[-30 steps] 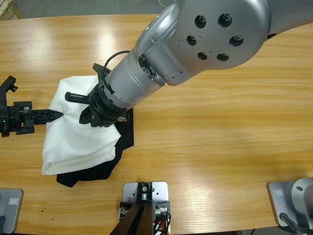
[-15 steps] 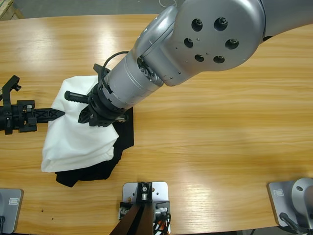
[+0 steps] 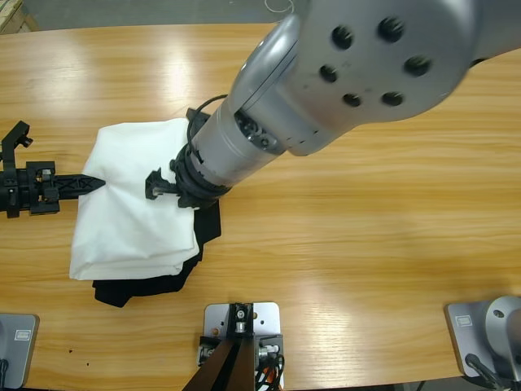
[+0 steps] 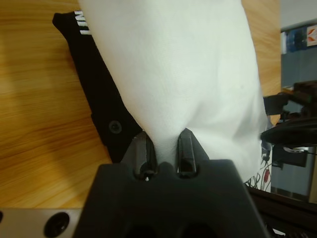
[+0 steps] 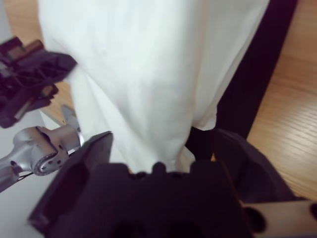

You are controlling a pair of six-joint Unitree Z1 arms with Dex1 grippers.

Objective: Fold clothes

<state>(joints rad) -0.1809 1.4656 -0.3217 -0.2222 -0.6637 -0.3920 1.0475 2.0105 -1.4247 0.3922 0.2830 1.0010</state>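
The clothes are a white T-shirt (image 3: 130, 220) lying loosely folded on top of a smaller black garment (image 3: 138, 287). My right arm is the big silver one coming down from the upper right. Its gripper (image 3: 163, 184) is open at the shirt's right side, and the right wrist view shows the jaws (image 4: 164, 144) apart around white cloth (image 4: 188, 64). My left gripper (image 3: 94, 181) reaches in from the left edge and is shut on the shirt's left edge. White cloth (image 5: 148, 74) bunches into it (image 5: 163, 158) in the left wrist view.
The black garment (image 4: 94, 84) sticks out below and to the right of the shirt, with white print near one end. The wooden table (image 3: 366, 244) stretches wide to the right. The right arm's large elbow hangs over the table's upper middle.
My right gripper was shut over the shirt's middle. It has shifted right, turned and opened, and the shirt's upper right edge now reaches further right. The left gripper has hardly moved.
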